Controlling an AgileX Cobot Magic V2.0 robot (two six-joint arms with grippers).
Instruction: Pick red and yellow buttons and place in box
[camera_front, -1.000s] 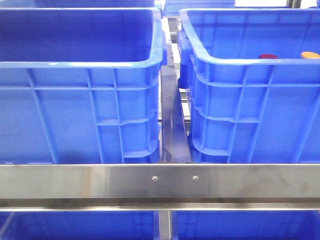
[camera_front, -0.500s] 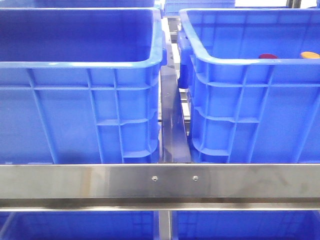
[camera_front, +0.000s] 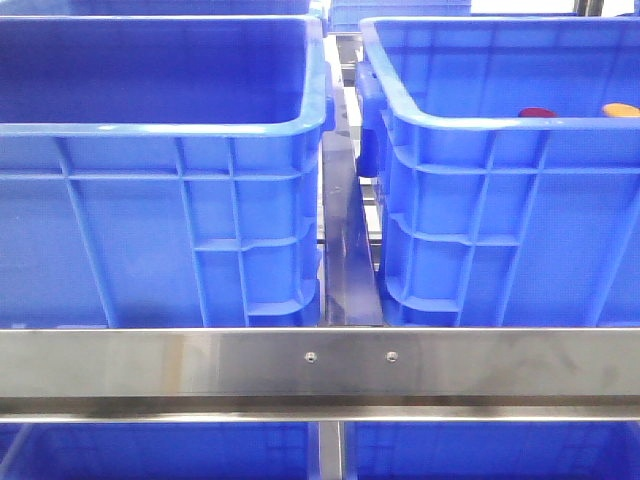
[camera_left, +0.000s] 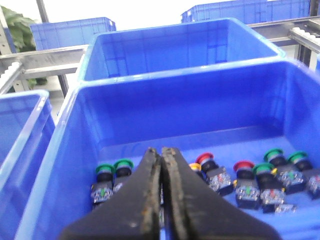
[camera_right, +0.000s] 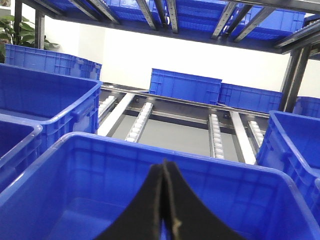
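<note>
As far as I can tell, nothing's been picked yet, so basically the whole job is still ahead. The left tool is clenched with nothing between its tips, hovering above a blue crate that has a row of push buttons lying on its floor. The right tool is clenched and empty too, hanging over another blue crate, which looks bare inside as far as that view shows; my guess is that's the box the buttons go into.

From the left wrist view, a red button and a second red one sit in the middle of the row, with green-capped ones on both sides. A yellow button peeks out just behind the tool tips, mostly hidden. From the front view, only a red cap and a yellow-orange cap show above the near rim of the right-hand crate.

The red ones seem tipped over, caps angled up and toward the far wall, long axis running cap-to-contact-block toward the near wall. Can't tell for the yellow.
</note>
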